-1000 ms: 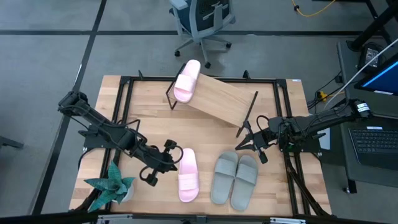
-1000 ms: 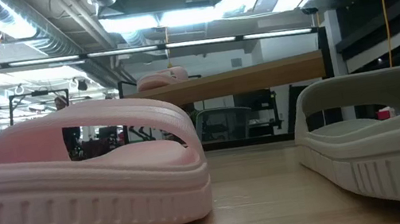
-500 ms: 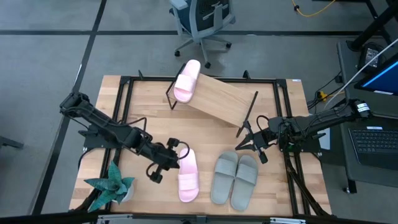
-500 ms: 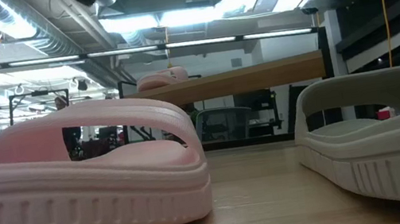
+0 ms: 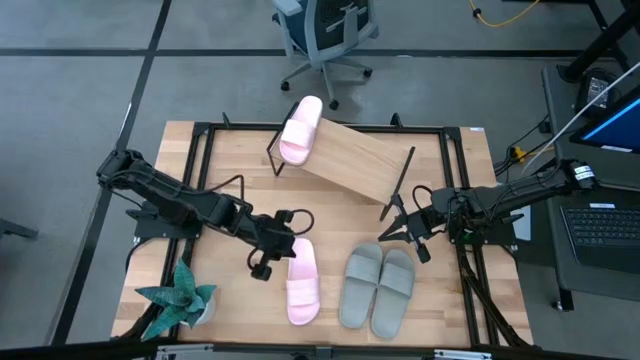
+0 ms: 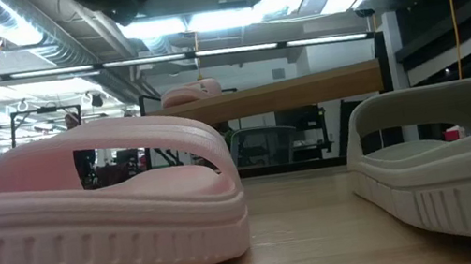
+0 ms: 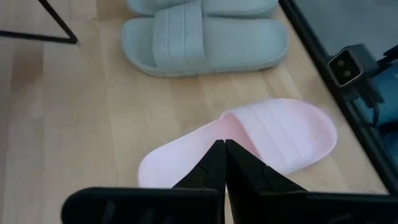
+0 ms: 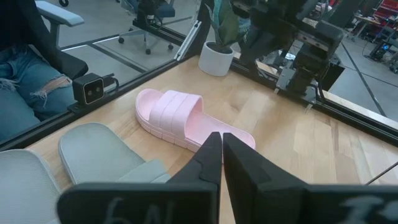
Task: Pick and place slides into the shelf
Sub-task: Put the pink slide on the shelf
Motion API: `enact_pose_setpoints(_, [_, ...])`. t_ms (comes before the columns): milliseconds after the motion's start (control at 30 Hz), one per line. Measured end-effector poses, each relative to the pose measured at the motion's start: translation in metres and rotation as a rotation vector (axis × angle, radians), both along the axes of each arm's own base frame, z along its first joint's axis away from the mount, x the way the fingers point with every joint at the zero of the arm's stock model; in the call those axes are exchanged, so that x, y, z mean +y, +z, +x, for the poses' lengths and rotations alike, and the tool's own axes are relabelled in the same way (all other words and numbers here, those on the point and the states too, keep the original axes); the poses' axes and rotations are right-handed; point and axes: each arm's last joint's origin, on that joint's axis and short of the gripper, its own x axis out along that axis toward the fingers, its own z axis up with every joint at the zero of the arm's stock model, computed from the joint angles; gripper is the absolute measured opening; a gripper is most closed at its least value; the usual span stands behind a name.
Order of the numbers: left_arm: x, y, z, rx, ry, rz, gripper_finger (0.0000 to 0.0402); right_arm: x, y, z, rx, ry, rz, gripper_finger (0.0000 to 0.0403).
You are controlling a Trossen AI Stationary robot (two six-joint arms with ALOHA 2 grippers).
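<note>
Pink slide [image 5: 303, 282] looks soft and light; its strap seems best to grab. Left gripper [image 5: 283, 248] above it is clenched, empty.

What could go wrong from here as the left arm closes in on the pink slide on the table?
The left hand is shut above the pink slide; unless it opens, it may only push the slide toward the grey-green pair. The shelf is turned at an angle, so a slide placed beside the other pink slide could slip.
</note>
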Motion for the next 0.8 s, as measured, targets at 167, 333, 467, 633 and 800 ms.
enact_pose_setpoints(167, [-0.002, -0.011, 0.007, 0.021, -0.032, 0.060, 0.0000, 0.000, 0.000, 0.000, 0.000, 0.000, 0.000, 0.0019])
enact_pose_setpoints(333, [-0.001, -0.022, 0.013, 0.056, -0.023, 0.071, 0.0000, 0.000, 0.000, 0.000, 0.000, 0.000, 0.000, 0.0019])
enact_pose_setpoints(467, [-0.002, -0.023, 0.015, 0.049, -0.045, 0.089, 0.0000, 0.000, 0.000, 0.000, 0.000, 0.000, 0.000, 0.0019])
enact_pose_setpoints(633, [-0.002, -0.022, 0.016, 0.031, -0.056, 0.095, 0.0000, 0.000, 0.000, 0.000, 0.000, 0.000, 0.000, 0.0019])
enact_pose_setpoints(800, [-0.001, -0.022, 0.016, 0.030, -0.051, 0.099, 0.0000, 0.000, 0.000, 0.000, 0.000, 0.000, 0.000, 0.0019])
